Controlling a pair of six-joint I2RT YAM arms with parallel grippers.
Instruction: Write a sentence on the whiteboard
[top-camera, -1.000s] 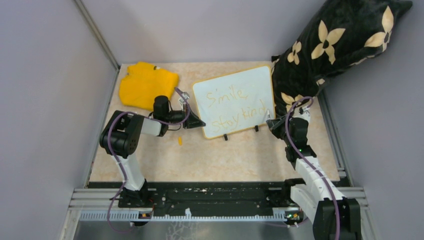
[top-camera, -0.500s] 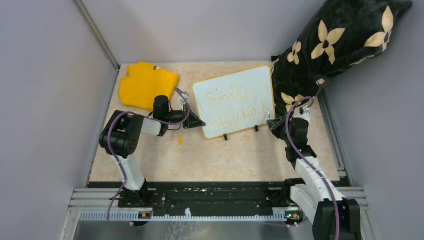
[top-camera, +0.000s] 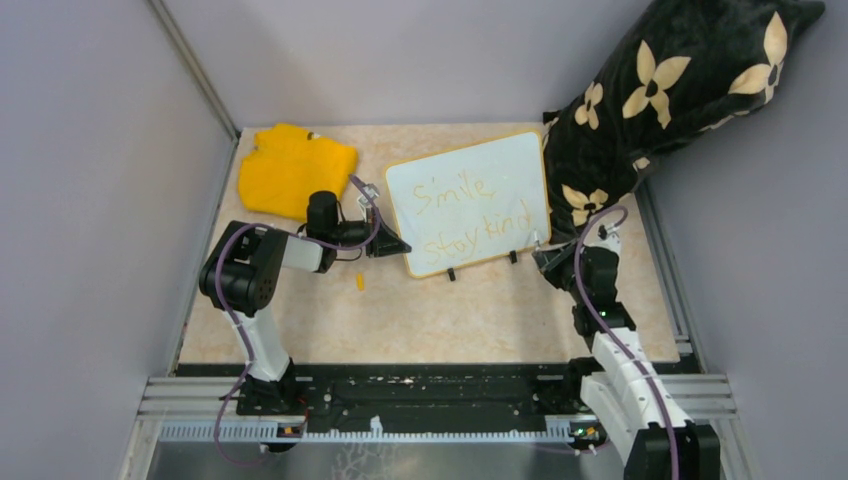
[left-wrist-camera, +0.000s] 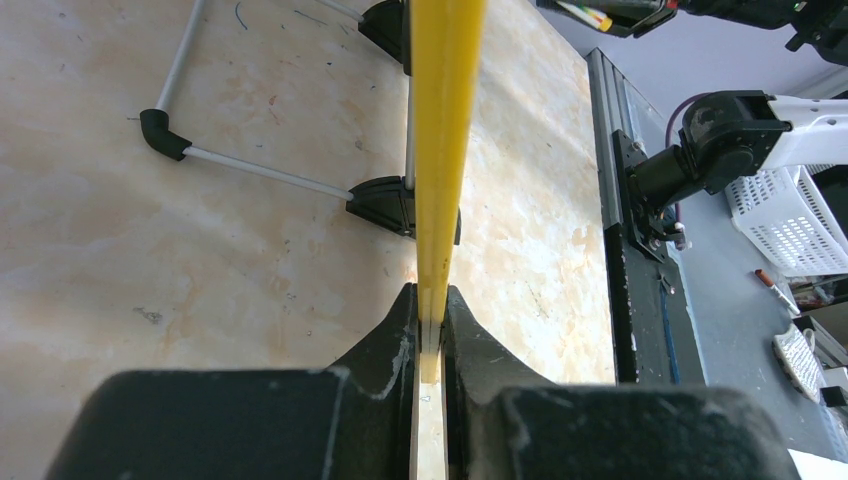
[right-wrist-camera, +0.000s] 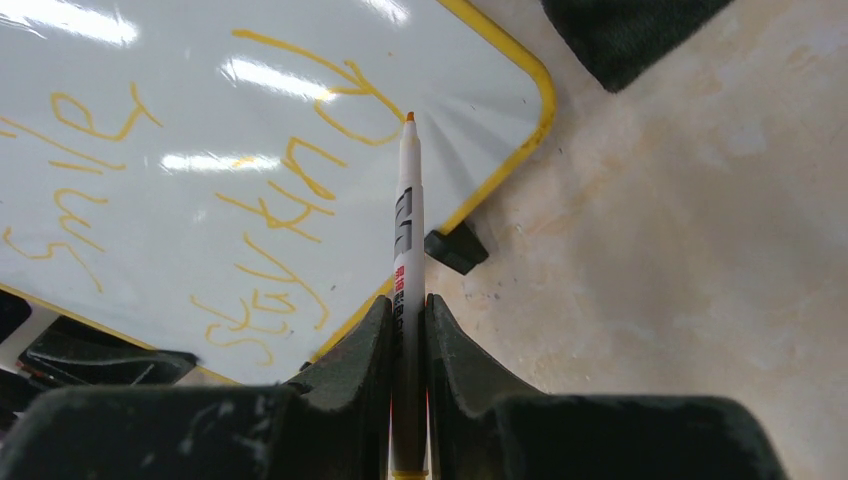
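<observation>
Grey walls close round a beige marbled table (top-camera: 450, 310), arm bases at the near edge. Biggest item is a black flowered cushion (top-camera: 680, 90) slumped in the far-right corner, its lower end just beside the board's right edge. Yellow cloth (top-camera: 295, 170) lies far left, apart from the board. Centre-back, the whiteboard (top-camera: 468, 205) is propped on its black clip feet, face toward the arms. On it the sentence (top-camera: 470, 215) reads "Smile" over "Stay kind": 2 lines, thin orange.

Left hand (left-wrist-camera: 430, 300) is clamped on the board's yellow rim at the lower-left corner, bracing it. Right hand (right-wrist-camera: 405, 310) sits at the lower-right corner, pinching a white marker (right-wrist-camera: 407, 230) with its tip up by the final "d". Can't tell if the tip touches. Small orange bit (top-camera: 359, 282) lies on the table near the left hand, prob. the cap.

Writing looks done, or on its last stroke. Next move needs the tip lifted straight off w/o dragging thru the ink, w/ the left grip firm so the board doesn't tip.
</observation>
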